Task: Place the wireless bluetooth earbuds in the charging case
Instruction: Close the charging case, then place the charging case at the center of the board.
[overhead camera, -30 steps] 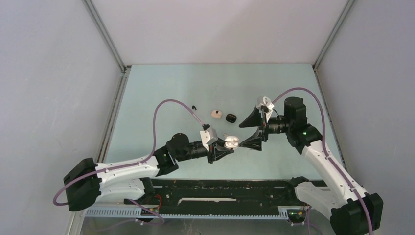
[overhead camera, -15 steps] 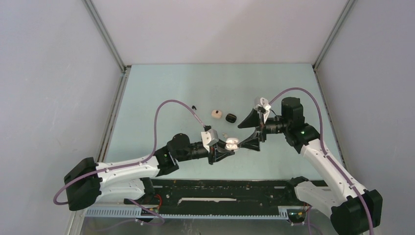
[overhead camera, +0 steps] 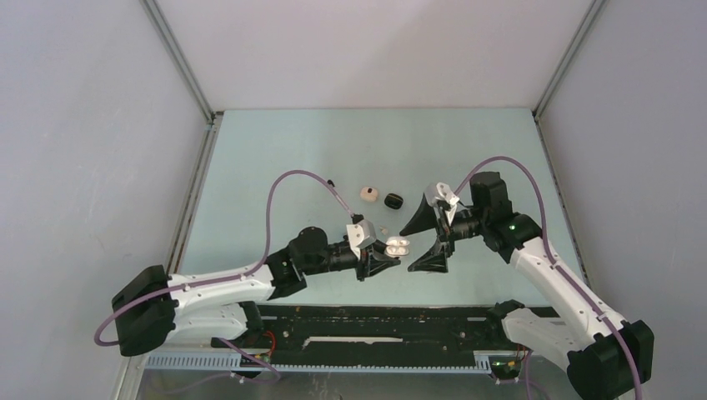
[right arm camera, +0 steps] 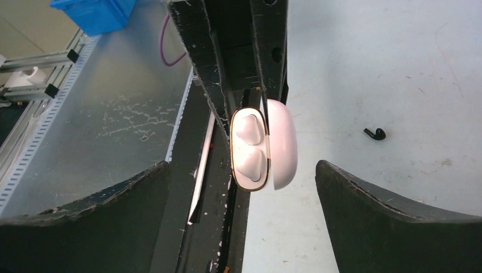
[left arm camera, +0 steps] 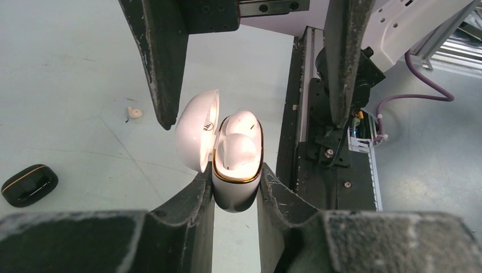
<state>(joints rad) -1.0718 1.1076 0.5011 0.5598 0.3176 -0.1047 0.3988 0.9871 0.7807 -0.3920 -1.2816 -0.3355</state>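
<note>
**Left gripper** (overhead camera: 383, 254): I am holding it well above the table (overhead camera: 275, 150). Its fingers are pinching the lower body of the white charging case (left arm camera: 236, 170), with the case's mouth turned toward the other arm.

**Lid** (left arm camera: 196, 136): It is hanging open on its hinge, at the left of the case in the left wrist view.

**White earbuds** (left arm camera: 239, 142): Two are lying one above the other inside the gold-rimmed mouth. Both are looking seated, though I cannot tell whether they are fully down.

**Right gripper** (overhead camera: 407, 250): I am hovering it just beside the case and facing it. The fingers are spread wide and gripping nothing.

**Loose buds:** A beige-pink bud (left arm camera: 134, 112) is lying on the table near the held case. A black bud (right arm camera: 374, 133) is lying farther back. Neither is in a case.

**Other cases:** A black case (overhead camera: 393, 199) and a beige case (overhead camera: 363, 193) are sitting side by side at mid-table. The black one is looking shut; the beige one is too small to tell.

**Step in hand:** I am judging the white pair as placed and the closing of the lid as the current step.

**Next move:** It is calling for one right finger against the lid's outer face, pressing along the hinge's swing. The left pinch has to resist that push, because an off-line push could twist the case in its grip.
</note>
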